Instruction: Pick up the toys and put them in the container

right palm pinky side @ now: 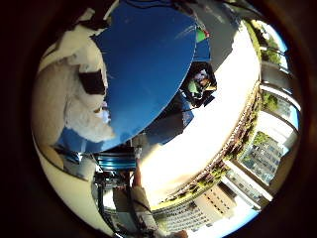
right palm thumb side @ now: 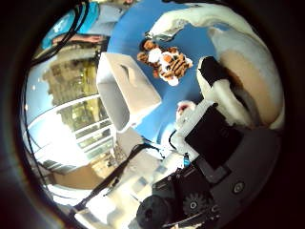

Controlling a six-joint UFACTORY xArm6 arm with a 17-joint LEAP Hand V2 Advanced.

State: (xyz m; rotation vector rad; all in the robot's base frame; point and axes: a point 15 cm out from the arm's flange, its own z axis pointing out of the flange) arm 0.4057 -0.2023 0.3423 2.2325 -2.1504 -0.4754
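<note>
Toys first: my hand (right palm thumb side: 214, 138) is empty beside a white plush toy (right palm pinky side: 79, 106); the tiger (right palm thumb side: 164, 61) waits on the table (right palm pinky side: 148, 59). Next I'd grasp the white one.

The table (right palm pinky side: 148, 64) carries the container (right palm thumb side: 125, 90) and the tiger toy (right palm thumb side: 164, 61). The tiger toy lies on the table surface just beside the container, outside it and apart from its wall. A plush toy (right palm thumb side: 248, 76) sits close against the palm, between the hand (right palm thumb side: 209, 138) and the table, near the tiger toy. The same plush toy lies beside the fingers in the little finger side view. Buildings (right palm pinky side: 257, 153) stand well behind the table, beyond a paved area (right palm pinky side: 208, 129).
</note>
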